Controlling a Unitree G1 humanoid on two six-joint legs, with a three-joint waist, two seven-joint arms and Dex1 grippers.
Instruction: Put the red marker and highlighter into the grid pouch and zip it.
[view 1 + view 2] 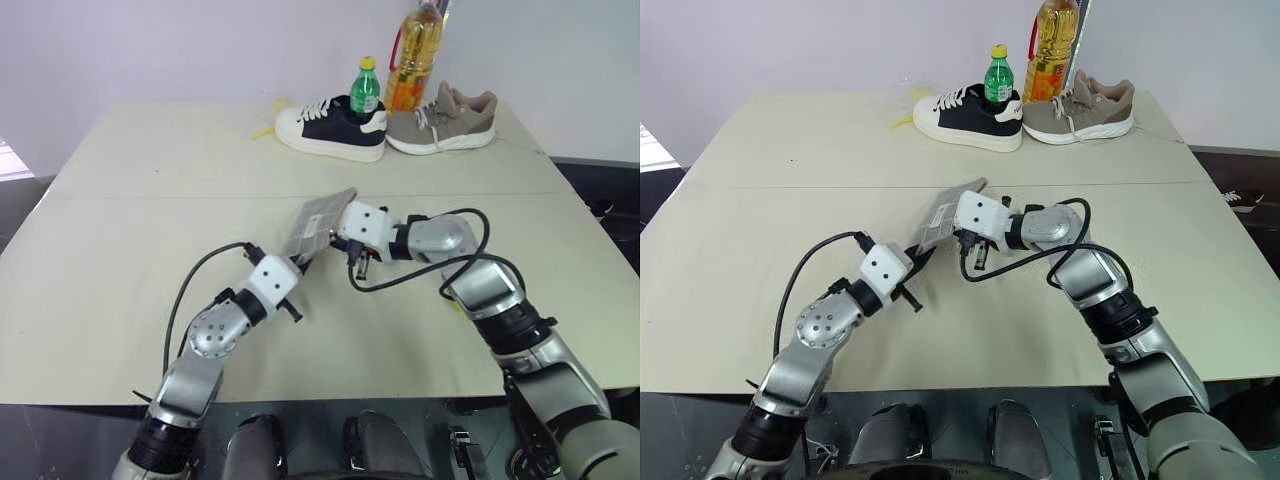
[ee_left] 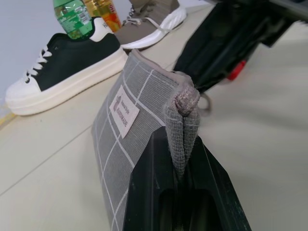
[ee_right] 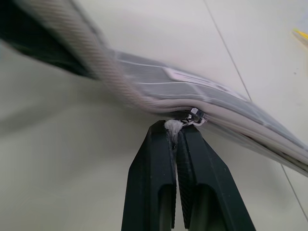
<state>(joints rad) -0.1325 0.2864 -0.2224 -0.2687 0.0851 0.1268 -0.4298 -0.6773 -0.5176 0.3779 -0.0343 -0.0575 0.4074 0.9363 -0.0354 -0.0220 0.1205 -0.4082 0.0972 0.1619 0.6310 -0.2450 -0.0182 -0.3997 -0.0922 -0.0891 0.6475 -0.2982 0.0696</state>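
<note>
A pale table [image 1: 150, 200] under a white wall is my workspace. The grid pouch [image 1: 318, 222] is held up off it near the centre, pinched between both arms. My left gripper [image 2: 185, 144] is clamped shut on the pouch's folded end, and my right gripper [image 3: 175, 137] is closed on the pull cord [image 3: 172, 127] beside the metal slider [image 3: 196, 114]. The highlighter is still loose on the table, mostly hidden by my right arm; how much of the seam remains open I cannot tell. The left wrist view gives me the white label [image 2: 124, 112], the right wrist view the slider. At twelve o'clock stand two shoes [image 1: 335, 128] and two bottles [image 1: 414, 55].
</note>
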